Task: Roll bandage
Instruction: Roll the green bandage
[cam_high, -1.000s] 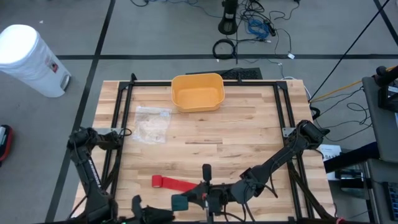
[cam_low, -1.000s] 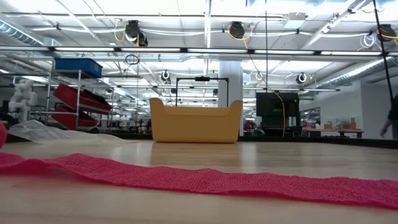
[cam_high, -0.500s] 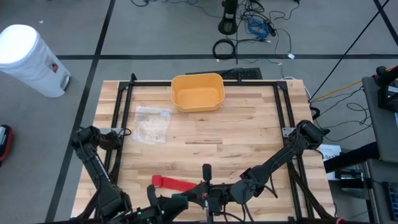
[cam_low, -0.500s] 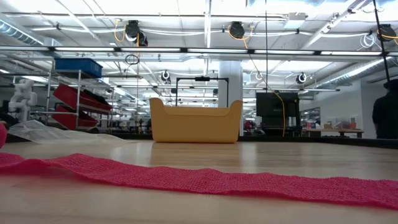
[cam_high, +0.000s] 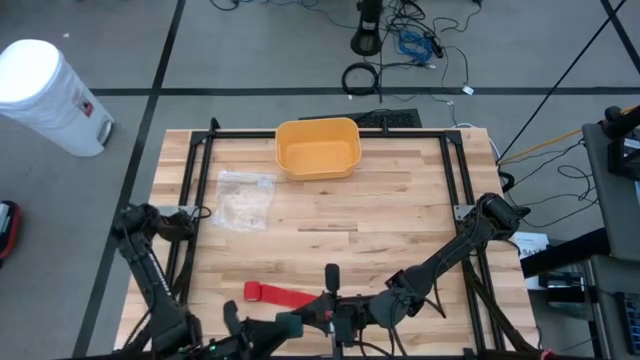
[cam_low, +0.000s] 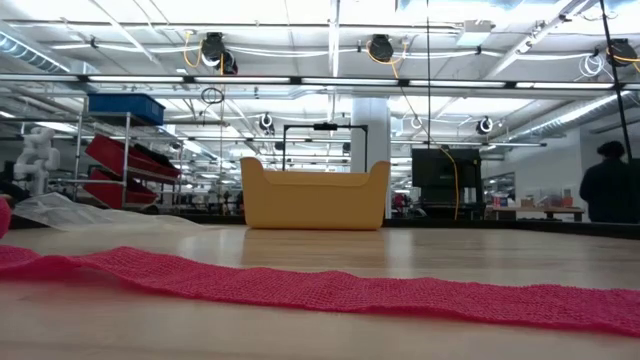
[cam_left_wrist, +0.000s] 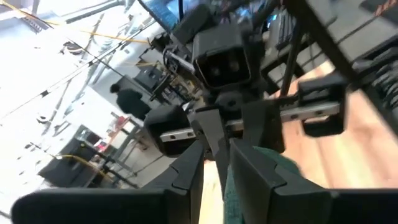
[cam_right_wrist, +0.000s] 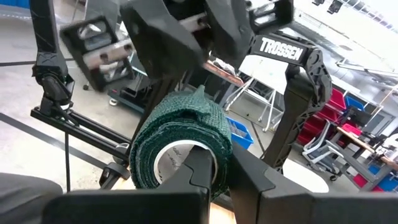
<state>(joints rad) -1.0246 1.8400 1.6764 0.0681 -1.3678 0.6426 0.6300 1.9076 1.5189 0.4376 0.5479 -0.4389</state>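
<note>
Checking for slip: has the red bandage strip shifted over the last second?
No. The red bandage strip lies at the same table planks, the same way off the yellow bin.

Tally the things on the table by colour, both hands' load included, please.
Red bandage strip: 1
Green bandage roll, pinched by right hand: 1
Yellow bin: 1
Clear plastic bag: 1
Total: 4

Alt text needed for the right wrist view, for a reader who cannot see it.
The right gripper is shut on the wall of a green bandage roll, one finger inside its white core. The left gripper hangs close behind the roll, with workshop clutter beyond.
</note>
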